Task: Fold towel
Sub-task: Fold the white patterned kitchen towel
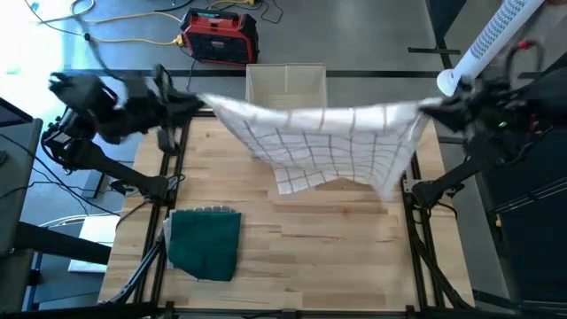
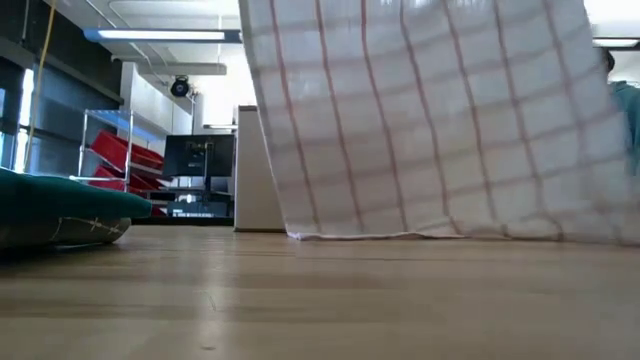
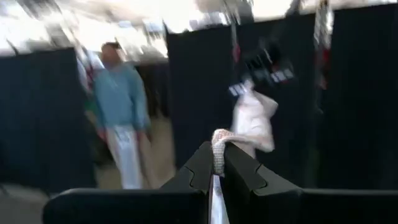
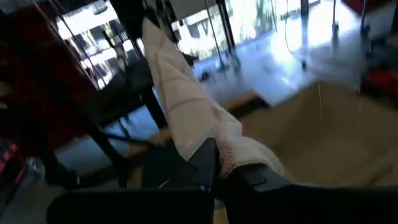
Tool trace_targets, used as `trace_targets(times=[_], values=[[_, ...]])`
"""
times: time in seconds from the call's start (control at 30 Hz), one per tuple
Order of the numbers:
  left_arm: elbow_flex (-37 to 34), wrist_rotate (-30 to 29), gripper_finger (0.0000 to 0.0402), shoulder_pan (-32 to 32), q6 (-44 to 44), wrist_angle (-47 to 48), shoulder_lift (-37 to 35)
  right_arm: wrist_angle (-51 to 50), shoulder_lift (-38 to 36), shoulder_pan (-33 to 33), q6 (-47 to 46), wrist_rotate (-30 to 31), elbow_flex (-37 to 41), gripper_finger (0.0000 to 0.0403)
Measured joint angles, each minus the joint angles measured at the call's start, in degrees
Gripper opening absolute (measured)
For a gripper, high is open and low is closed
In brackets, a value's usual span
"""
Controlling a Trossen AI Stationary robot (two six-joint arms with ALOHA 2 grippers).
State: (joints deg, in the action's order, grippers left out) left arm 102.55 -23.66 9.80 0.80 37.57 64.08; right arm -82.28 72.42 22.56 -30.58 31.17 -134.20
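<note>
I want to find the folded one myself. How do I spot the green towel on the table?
Look at the wooden table, at its near corner on the left arm's side. The folded dark green towel lies flat there, unlike the white checked towel hanging in the air.

Dark curtain panels (image 3: 43, 118), red shelf bins (image 2: 125, 155), a ceiling strip light (image 2: 165, 35), grey floor.

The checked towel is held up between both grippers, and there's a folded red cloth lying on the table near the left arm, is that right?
Not quite: the folded cloth is dark green, not red, as the high view shows. The checked towel is indeed stretched between the left gripper and right gripper.
</note>
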Motion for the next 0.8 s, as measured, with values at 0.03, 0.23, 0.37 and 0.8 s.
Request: trace_targets(times=[0.03, 0.23, 0.37, 0.8], values=[[-0.02, 0.53, 0.0007, 0.42, -2.5, 2.8, 0.24, -3.74, 0.63, -0.01, -3.14, -0.79, 0.01, 0.0], [-6.76, 1.01, 0.0007, 2.58, -16.73, 18.18, 3.87, -0.18, 3.71, 1.18, -6.42, -18.25, 12.22, 0.0], [-15.1, 8.59, 0.0007, 1.94, -19.78, 18.99, 7.46, -3.09, 4.39, 2.97, -8.19, -22.34, 23.1, 0.0], [-42.67, 36.6, 0.0007, 1.56, -21.6, 1.35, 18.66, 25.98, -0.02, 6.24, -15.68, -41.52, 69.75, 0.0]])
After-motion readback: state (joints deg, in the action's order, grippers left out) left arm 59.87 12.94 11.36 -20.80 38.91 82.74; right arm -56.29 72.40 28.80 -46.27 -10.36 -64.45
